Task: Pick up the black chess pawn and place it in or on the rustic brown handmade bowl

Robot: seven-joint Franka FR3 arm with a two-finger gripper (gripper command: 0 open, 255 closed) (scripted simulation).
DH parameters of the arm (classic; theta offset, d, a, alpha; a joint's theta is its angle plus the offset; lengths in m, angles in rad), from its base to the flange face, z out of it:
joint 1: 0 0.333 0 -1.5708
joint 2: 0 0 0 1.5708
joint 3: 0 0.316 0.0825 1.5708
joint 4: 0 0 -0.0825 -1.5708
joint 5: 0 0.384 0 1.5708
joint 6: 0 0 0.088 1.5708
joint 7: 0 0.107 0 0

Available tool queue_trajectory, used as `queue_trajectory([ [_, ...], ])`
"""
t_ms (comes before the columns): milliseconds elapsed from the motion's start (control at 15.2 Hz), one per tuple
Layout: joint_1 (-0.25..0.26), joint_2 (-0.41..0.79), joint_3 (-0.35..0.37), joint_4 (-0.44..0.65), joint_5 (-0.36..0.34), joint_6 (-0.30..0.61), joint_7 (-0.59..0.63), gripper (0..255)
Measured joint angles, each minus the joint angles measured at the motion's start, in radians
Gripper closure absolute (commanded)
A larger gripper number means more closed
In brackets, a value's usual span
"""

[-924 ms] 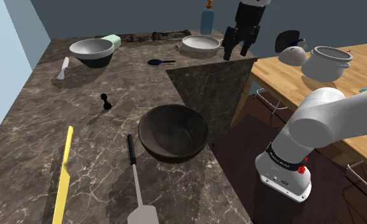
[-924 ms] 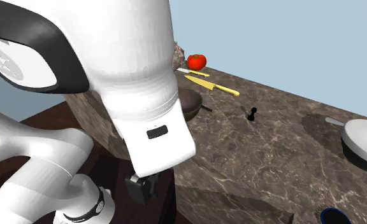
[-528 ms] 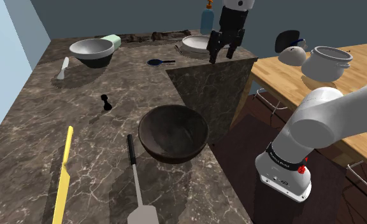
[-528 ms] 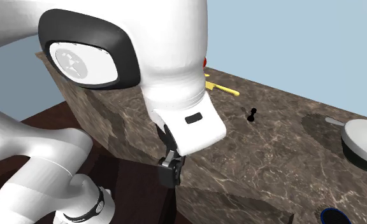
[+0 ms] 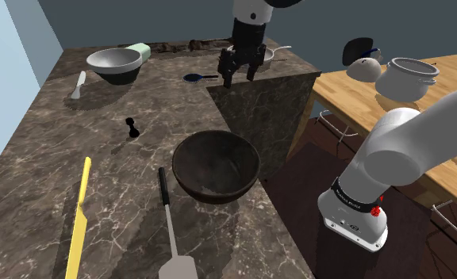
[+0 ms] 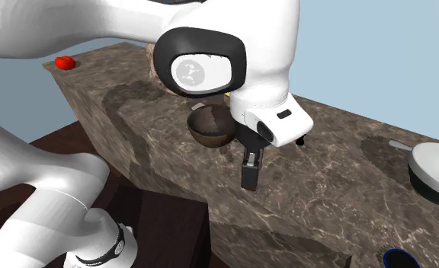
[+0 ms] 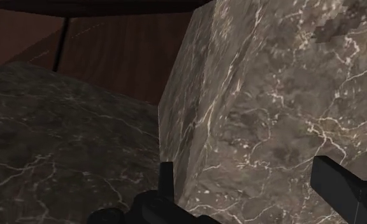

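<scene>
Marbled bench [image 5: 60, 158] carries scene. White arm [image 5: 409, 143] reaches across it; approach step in hand, nothing grasped. Dark brown bowl [image 5: 216, 165] sits empty near bench's front edge. Black claw [image 5: 240, 78] hangs over far part of bench, fingers spread wide, apparently well above surface. Black pawn [image 5: 132, 128] stands upright on bench, well apart from claw, beyond bowl toward shoulder view's left. Next move: carry claw over pawn, descend, straddle it, close.

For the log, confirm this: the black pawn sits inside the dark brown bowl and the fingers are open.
Not inside: the shoulder view shows the black pawn standing on the marble counter, apart from the dark brown bowl. The fingers are open.
</scene>
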Motion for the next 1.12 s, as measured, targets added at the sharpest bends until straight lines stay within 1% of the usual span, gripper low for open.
queue_trajectory([
  [198, 0.012, 0.089, 0.045, 0.046, -0.004, 0.058, 0.031, 0],
  [330, 0.020, 0.147, 0.074, 0.093, -0.013, 0.076, 0.055, 0],
  [594, 0.033, 0.278, 0.132, 0.186, -0.047, 0.128, 0.108, 0],
  [990, 0.067, 0.473, 0.207, 0.340, -0.138, 0.180, 0.203, 0],
  [1122, 0.084, 0.550, 0.225, 0.416, -0.181, 0.179, 0.236, 0],
])
